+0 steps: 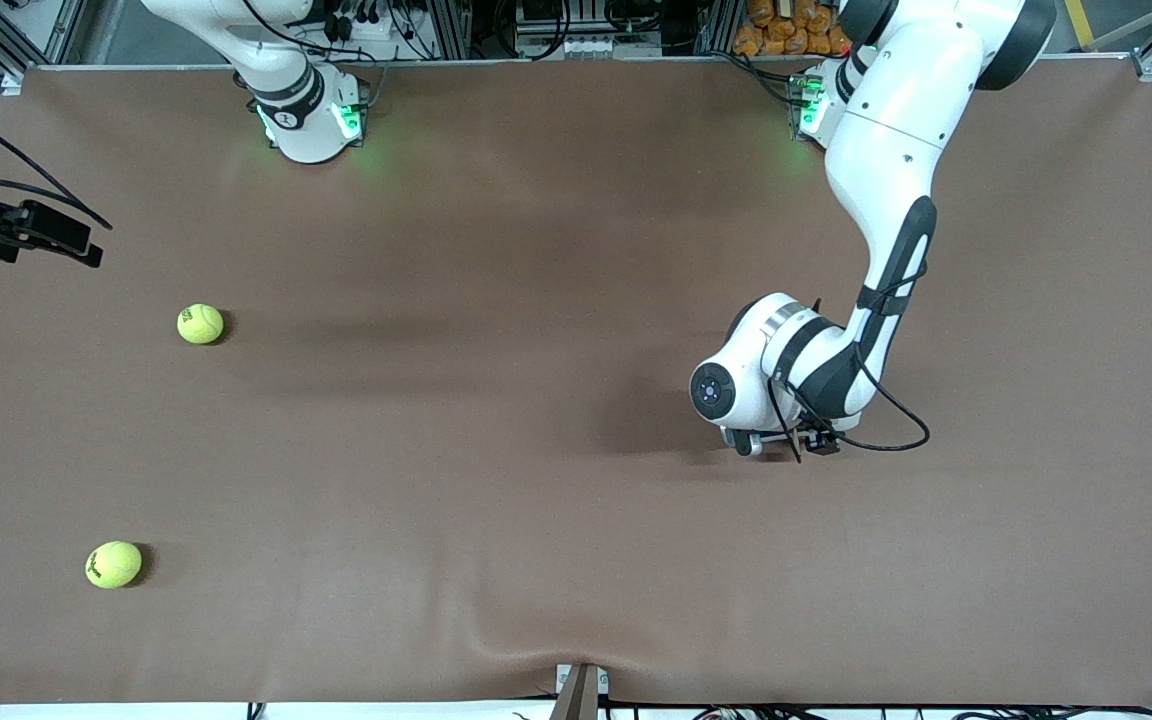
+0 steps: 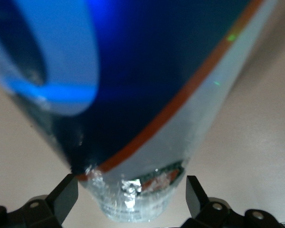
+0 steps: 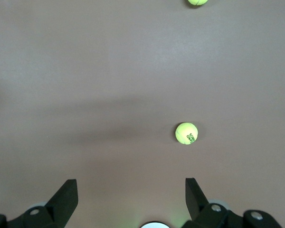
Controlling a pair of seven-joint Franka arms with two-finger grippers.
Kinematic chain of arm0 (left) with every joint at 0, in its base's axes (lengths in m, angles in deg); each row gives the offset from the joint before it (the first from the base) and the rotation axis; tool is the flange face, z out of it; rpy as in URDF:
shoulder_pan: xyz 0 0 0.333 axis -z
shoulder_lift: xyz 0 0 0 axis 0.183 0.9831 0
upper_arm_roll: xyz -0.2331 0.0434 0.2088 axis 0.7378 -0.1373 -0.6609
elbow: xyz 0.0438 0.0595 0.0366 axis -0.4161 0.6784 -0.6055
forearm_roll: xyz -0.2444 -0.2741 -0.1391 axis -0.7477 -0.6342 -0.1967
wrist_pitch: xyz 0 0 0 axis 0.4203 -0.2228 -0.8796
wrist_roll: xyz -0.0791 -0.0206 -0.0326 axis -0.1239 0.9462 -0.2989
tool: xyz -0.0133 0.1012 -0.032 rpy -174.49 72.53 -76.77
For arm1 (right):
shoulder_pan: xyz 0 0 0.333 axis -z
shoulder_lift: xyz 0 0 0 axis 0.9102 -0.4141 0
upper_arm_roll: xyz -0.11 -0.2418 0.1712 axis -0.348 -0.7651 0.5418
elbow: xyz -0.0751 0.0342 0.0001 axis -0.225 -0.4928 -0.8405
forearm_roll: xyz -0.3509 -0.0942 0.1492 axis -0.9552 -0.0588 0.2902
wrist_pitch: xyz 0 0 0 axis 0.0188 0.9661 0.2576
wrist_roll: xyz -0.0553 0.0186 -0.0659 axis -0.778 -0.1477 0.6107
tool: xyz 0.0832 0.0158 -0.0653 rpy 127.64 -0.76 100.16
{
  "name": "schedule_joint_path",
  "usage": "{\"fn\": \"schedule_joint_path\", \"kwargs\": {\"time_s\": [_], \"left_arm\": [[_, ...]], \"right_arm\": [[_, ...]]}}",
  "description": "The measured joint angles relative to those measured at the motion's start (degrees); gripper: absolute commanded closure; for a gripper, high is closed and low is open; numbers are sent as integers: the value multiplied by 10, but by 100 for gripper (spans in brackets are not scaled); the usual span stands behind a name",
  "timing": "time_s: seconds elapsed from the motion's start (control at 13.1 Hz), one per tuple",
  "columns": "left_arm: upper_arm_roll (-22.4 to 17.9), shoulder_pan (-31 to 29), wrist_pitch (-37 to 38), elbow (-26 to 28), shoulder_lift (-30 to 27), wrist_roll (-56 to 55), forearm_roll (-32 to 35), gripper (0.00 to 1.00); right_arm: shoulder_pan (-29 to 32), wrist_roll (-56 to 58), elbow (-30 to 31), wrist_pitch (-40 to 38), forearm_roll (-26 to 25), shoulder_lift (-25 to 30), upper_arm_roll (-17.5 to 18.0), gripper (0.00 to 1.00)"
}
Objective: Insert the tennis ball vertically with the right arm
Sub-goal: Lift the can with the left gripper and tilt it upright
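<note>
On the brown counter [image 1: 536, 300], we see two tennis balls toward the right arm's end.
One tennis ball [image 1: 200, 323] lies farther from the front camera, the other ball [image 1: 113, 564] nearer. Our right gripper [image 3: 131, 197] hangs over bare counter, jaws apart. The left gripper [image 2: 132, 194] straddles a blue-labelled can [image 2: 147, 95], jaws wide.
</note>
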Motion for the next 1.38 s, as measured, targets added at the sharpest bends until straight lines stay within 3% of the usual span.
{"fn": "schedule_joint_path", "kwargs": {"time_s": [0.38, 0.54, 0.92, 1.15, 1.38], "left_arm": [[0, -2, -26, 0, 8, 1, 0, 0], [0, -2, -27, -1, 8, 1, 0, 16], [0, -2, -28, -3, 8, 11, 0, 35], [1, 1, -28, -7, 8, 13, 0, 42], [3, 2, -32, -15, 5, 26, 0, 41]], "right_arm": [[1, 0, 2, 12, 0, 0, -1, 0], [1, 0, 3, 13, 0, 0, -1, 0], [-1, 0, 4, 13, 0, 0, 1, 0], [-2, 0, 6, 14, 0, 0, 2, 0], [-10, 0, 10, 16, 0, 0, 4, 0]]}}
